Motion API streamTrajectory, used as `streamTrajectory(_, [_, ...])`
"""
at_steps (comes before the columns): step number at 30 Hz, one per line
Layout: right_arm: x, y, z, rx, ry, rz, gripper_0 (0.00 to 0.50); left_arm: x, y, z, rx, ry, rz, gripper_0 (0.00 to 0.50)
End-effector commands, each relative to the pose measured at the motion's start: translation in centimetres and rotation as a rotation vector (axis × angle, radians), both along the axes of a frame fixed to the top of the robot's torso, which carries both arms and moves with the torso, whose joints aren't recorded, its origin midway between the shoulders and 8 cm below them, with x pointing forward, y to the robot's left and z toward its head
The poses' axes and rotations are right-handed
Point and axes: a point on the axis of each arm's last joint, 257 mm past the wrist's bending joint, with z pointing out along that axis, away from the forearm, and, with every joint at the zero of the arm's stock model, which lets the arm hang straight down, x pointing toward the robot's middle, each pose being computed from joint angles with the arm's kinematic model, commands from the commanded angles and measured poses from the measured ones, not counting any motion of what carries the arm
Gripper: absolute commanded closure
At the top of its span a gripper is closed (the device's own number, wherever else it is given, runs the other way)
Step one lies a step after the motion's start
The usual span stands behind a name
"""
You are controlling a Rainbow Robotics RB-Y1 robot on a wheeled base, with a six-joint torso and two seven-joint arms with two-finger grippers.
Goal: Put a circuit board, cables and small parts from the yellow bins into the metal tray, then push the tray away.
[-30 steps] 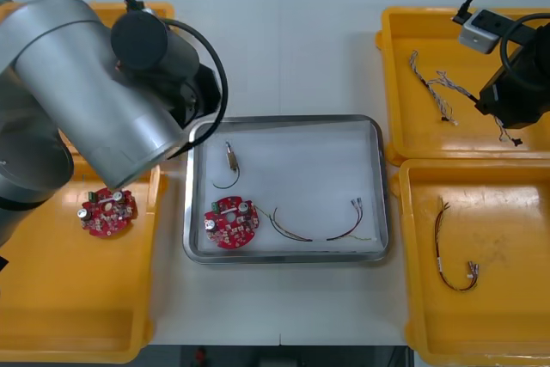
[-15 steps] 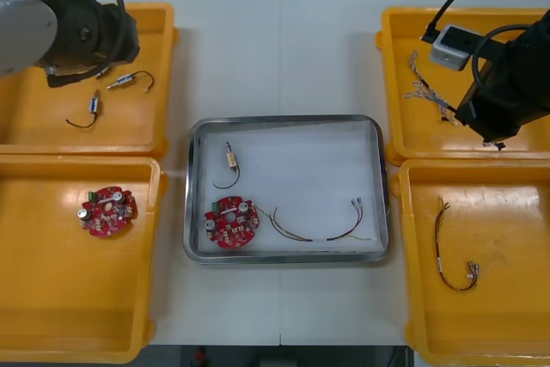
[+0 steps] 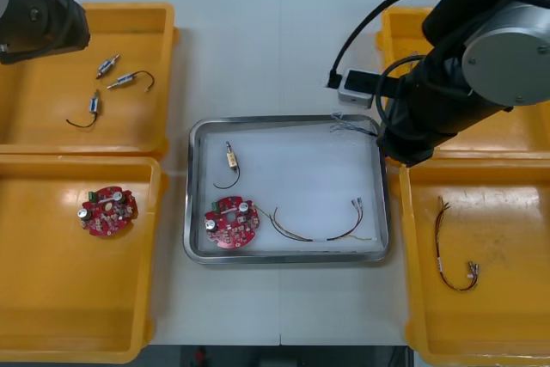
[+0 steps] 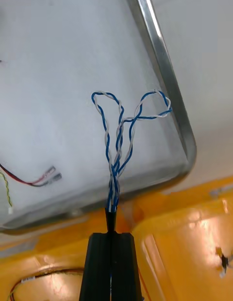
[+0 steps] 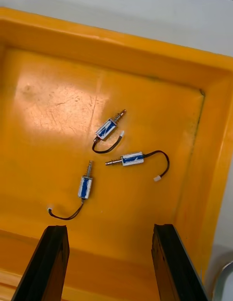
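Right arm comes in from the upper right of the front view, its bulk over the upper right yellow bin (image 3: pixel 388 21) and the tray's upper right corner. In its wrist view we see the right gripper (image 4: pixel 111 231) pinched tight on the twisted blue and white cable (image 4: pixel 118 136), fingers almost together, strands coming out between the tips. The cable's loose loops spread over the white inside of the metal tray (image 3: pixel 284 119), just inside the rim at its rounded corner. We cannot tell whether they touch the floor.

In the tray we note:
- a round red circuit board (image 3: pixel 230 222) at lower left
- a small metal part (image 3: pixel 230 159) with a black lead, above the board
- a red and yellow cable (image 3: pixel 318 228) along the lower edge, just right of the board

Left arm sits in the upper left corner of the front view. The left gripper (image 5: pixel 109 228) stands wide and holds nothing, above the upper left yellow bin (image 3: pixel 51 131). Three loose metal parts (image 5: pixel 131 158) lie on that bin's floor beyond the fingers.

The lower left yellow bin (image 3: pixel 77 298) holds a second circuit board (image 3: pixel 107 211). The lower right yellow bin (image 3: pixel 507 298) holds a dark cable (image 3: pixel 451 251).
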Motion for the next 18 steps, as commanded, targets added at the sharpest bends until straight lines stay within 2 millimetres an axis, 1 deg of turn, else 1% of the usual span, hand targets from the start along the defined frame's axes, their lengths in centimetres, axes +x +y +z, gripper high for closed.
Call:
streamTrajectory(1, [0.0,4.8,0.5,0.010,-0.024,0.106,0.500,1.2,2.5,3.2,0.060,-0.018,-0.076,0.000])
streamTrajectory(4, [0.0,6.6,-0.2,0.001,-0.026,0.151,0.500,1.4,3.2,2.0,-0.009,0.019,-0.061,0.000])
streamTrajectory(7, [0.7,7.7,-0.8,-0.021,-0.041,0.183,0.500,1.8,4.1,1.3,-0.034,0.027,-0.036,0.000])
streamTrajectory(9, [1.4,7.9,-1.1,-0.049,-0.053,0.214,0.500,2.0,4.6,1.0,-0.043,0.030,-0.025,0.000])
streamTrajectory(13, [3.0,8.2,-2.5,-0.088,-0.043,0.274,0.500,2.5,5.5,0.1,-0.054,0.035,-0.008,0.000])
streamTrajectory(18, [4.6,8.8,-4.2,-0.119,-0.058,0.340,0.500,3.3,6.1,-0.5,-0.056,0.026,-0.005,0.000])
